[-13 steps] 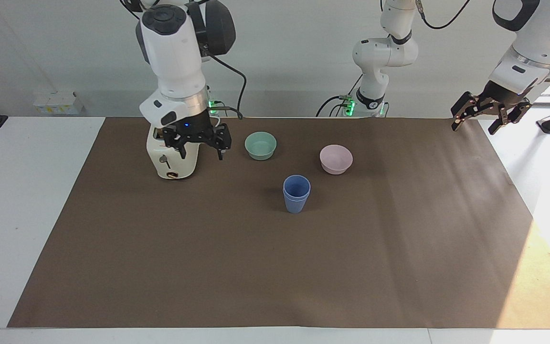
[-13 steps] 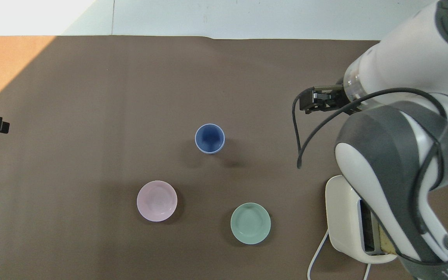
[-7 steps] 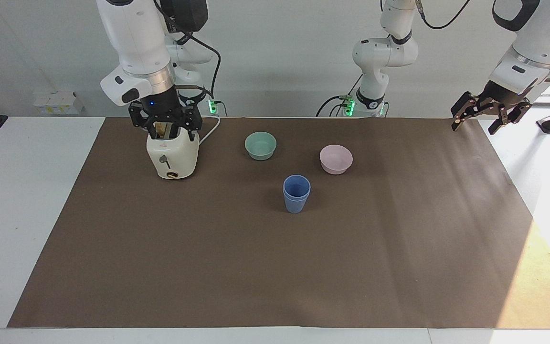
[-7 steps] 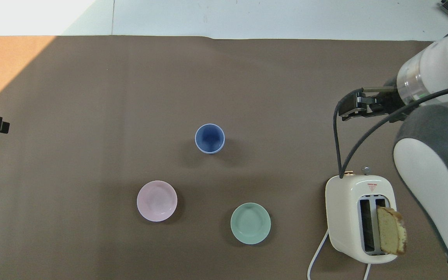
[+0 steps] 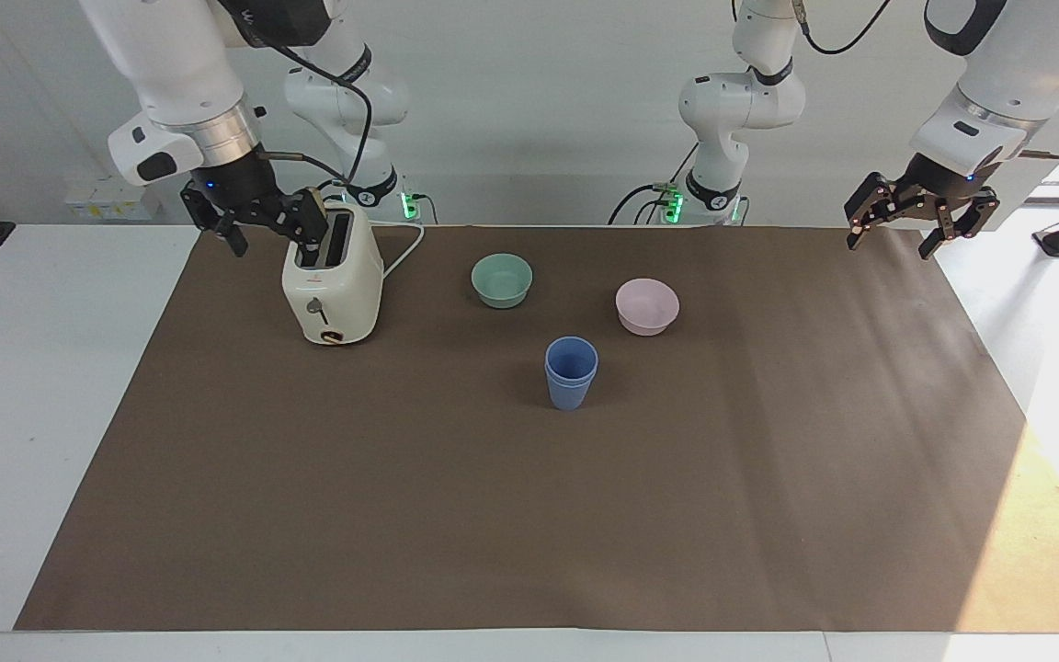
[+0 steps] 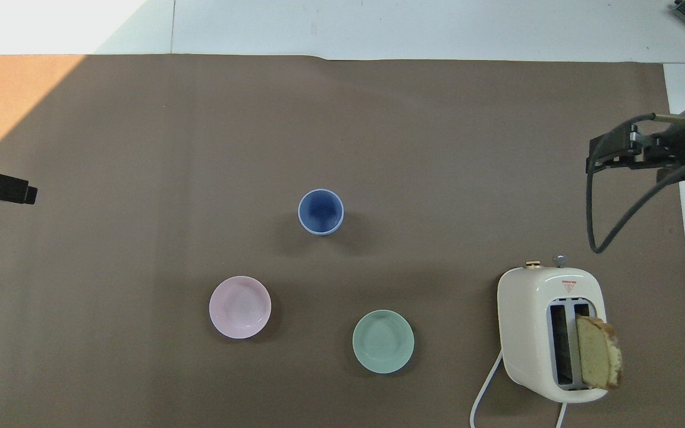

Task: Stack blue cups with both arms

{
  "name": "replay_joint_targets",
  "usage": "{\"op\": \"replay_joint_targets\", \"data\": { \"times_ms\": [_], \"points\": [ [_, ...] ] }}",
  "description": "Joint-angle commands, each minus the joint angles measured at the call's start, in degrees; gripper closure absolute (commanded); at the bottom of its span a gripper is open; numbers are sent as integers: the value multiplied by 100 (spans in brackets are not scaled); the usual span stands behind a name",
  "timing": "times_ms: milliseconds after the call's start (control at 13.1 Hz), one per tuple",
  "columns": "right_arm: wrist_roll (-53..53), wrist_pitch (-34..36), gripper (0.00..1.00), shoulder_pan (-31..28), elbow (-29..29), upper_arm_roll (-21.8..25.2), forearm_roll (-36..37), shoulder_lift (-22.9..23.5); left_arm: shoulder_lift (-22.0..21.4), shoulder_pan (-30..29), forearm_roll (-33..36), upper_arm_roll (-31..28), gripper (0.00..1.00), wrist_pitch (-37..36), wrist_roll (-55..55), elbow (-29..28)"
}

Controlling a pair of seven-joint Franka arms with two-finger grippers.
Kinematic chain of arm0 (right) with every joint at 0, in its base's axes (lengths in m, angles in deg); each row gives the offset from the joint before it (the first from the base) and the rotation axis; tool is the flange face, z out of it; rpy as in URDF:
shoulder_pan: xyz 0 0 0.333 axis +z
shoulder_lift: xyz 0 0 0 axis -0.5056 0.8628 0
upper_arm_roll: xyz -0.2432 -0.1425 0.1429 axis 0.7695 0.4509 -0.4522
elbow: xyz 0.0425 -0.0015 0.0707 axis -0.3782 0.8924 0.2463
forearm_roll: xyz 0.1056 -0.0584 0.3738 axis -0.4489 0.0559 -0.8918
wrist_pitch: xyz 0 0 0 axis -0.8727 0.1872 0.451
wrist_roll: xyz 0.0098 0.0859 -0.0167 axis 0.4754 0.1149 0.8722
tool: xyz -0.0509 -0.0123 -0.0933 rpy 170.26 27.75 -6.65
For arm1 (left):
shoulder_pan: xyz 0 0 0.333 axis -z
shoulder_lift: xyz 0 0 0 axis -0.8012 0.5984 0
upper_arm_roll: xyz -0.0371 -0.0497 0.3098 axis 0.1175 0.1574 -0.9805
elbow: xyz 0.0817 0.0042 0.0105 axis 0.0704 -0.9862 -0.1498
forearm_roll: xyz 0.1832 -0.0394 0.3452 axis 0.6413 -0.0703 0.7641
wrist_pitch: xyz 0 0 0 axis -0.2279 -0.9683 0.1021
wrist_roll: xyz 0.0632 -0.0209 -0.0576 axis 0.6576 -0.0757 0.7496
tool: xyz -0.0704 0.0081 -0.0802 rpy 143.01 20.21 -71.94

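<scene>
Facing view alone shows blue cups (image 5: 571,371) nested — two rims.

Brown mat (image 5: 529,515) covers most of the white worktop (image 5: 24,414). Teal bowl (image 5: 502,279) and pink bowl (image 5: 646,305) sit upright on the mat, apart from each other, teal one slightly nearer the robots. Cream toaster (image 5: 331,286) stands at the right arm's end, level with the teal bowl, white cord (image 6: 485,395) trailing toward the robots. Bread slice (image 6: 598,360) sticks up from one slot, probably the outer one. Small white boxes (image 5: 111,197) by the wall.
</scene>
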Motion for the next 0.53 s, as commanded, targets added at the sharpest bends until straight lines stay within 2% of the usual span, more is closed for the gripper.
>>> {"op": "replay_joint_targets", "data": {
  "times_ms": [0,152,457],
  "points": [
    [651,-181,0,-289,545,-9,-138,-385,-31,-10,93,-48,0,16,37,45],
    [679,-340,0,-298,766,-1,-130,-492,-13,-37,102,-91,0,52,55,62],
    [680,-341,0,-290,775,-1,-121,-501,-13,-54,111,-118,0,-36,46,62]
  ]
}}
